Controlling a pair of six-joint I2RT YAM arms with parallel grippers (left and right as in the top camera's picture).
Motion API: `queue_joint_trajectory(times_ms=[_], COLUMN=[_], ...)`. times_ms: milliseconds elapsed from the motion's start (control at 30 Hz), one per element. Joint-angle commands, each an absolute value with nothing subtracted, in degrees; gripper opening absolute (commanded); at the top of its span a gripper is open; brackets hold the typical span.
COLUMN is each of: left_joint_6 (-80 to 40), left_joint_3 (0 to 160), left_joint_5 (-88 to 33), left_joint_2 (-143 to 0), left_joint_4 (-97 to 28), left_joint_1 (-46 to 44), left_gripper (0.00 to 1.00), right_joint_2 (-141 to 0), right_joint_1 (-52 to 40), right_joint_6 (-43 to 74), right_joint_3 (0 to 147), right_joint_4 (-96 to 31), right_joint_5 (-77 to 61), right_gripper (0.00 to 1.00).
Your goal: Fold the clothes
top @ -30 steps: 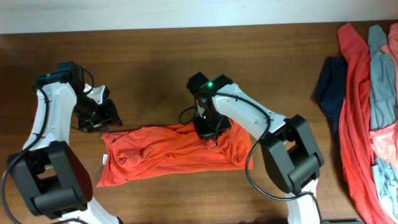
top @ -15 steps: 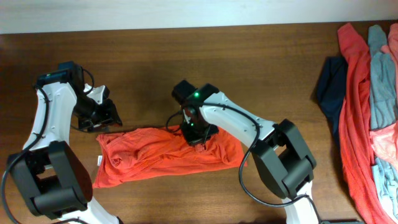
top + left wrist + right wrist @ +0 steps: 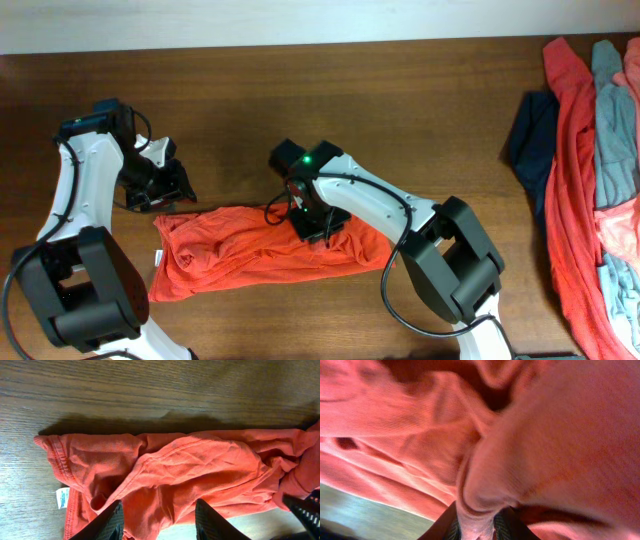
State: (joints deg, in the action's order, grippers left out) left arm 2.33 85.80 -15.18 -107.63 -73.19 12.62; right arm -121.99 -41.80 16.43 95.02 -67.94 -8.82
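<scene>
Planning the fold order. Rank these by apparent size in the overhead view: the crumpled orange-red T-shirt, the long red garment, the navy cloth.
1. The crumpled orange-red T-shirt and the long red garment look too alike to rank.
2. The navy cloth is clearly the smallest, though it is partly covered.

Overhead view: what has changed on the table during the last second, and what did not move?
The right end effector slid left over the orange-red T-shirt, dragging the cloth along: both shirt ends lie further left now. A fold sits between its jaws; whether it is clamped is unclear. The open left end effector and the pile of clothes at the right stayed put.
</scene>
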Motion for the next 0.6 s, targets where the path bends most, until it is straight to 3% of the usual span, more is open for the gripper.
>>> queue_joint_trajectory(times_ms=[0,567], left_joint_6=[2.2,2.2], left_joint_3=[86.5,86.5], left_joint_5=[-15.7,-15.7], left_joint_2=[-107.0,-107.0], left_joint_4=[-73.1,-73.1], left_joint_1=[12.8,12.8], left_gripper=[0.46,0.46], right_joint_2=[-120.2,-113.5], right_joint_1=[-40.0,-35.6], right_joint_6=[16.4,11.7], right_joint_3=[96.9,99.6], right_joint_4=[-69.6,-75.1], right_joint_5=[-3.2,-1.9], right_gripper=[0.26,0.28])
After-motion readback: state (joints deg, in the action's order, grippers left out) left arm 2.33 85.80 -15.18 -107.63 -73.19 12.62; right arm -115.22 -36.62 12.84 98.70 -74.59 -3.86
